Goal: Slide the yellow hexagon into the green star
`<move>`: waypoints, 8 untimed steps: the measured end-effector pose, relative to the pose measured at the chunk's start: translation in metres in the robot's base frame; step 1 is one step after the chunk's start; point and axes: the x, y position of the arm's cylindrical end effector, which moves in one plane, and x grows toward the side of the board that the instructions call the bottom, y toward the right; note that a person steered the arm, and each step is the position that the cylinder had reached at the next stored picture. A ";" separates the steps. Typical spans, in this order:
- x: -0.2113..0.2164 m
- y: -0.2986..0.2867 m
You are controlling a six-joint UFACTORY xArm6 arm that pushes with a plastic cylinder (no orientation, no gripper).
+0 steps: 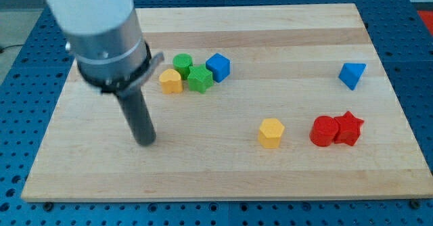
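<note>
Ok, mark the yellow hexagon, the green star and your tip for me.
yellow hexagon [270, 132]: camera view, on its top face.
green star [199, 78]: camera view, on the middle of its top.
my tip [145, 142]: camera view, the rod's very end, left of the hexagon and clear of all blocks.

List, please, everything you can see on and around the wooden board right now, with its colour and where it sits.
wooden board: one, light wood, fills the view
yellow hexagon: one, lower middle
yellow block: one, upper left cluster, the view's left end
green star: one, cluster middle
green cylinder: one, behind the star
blue cube: one, cluster's right end
blue triangle: one, upper right
red cylinder: one, lower right
red star: one, touching the red cylinder
my tip: one, dark, left of the yellow hexagon, apart from all blocks
</note>
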 end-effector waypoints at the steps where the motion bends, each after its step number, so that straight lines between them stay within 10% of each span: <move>1: 0.042 0.051; 4: 0.052 0.225; 8: -0.037 0.132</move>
